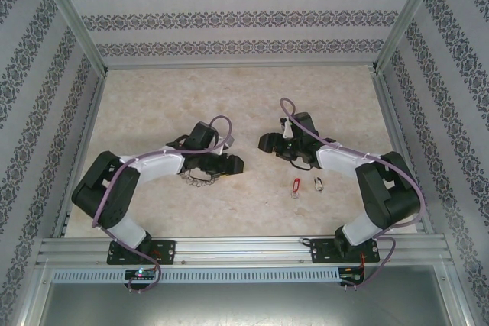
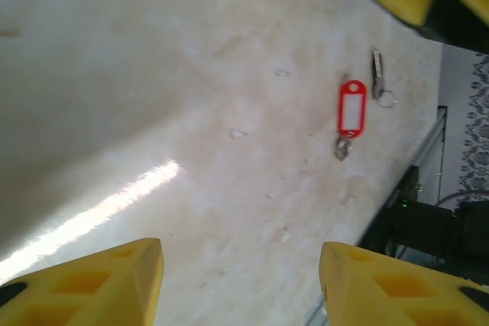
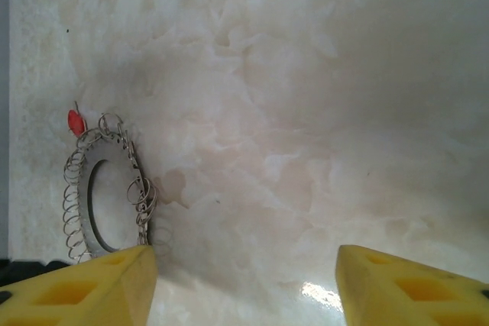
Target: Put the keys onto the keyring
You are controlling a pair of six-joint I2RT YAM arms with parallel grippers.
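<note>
Beside the right arm (image 1: 380, 188), two keys are lying: a red-tagged key (image 1: 295, 187) and a silvery key (image 1: 318, 183). One loop-fringed silvery metal keyring (image 1: 200, 179) is resting by the left gripper (image 2: 241, 272); it and the right gripper (image 3: 244, 269) are gaping, empty.

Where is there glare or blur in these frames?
Left wrist: a bright glare streak across the table, yellow fingers soft, red key fairly crisp. Right wrist: small glare spot low on the table, keyring sharp. Top external: even light, soft shadows.
</note>
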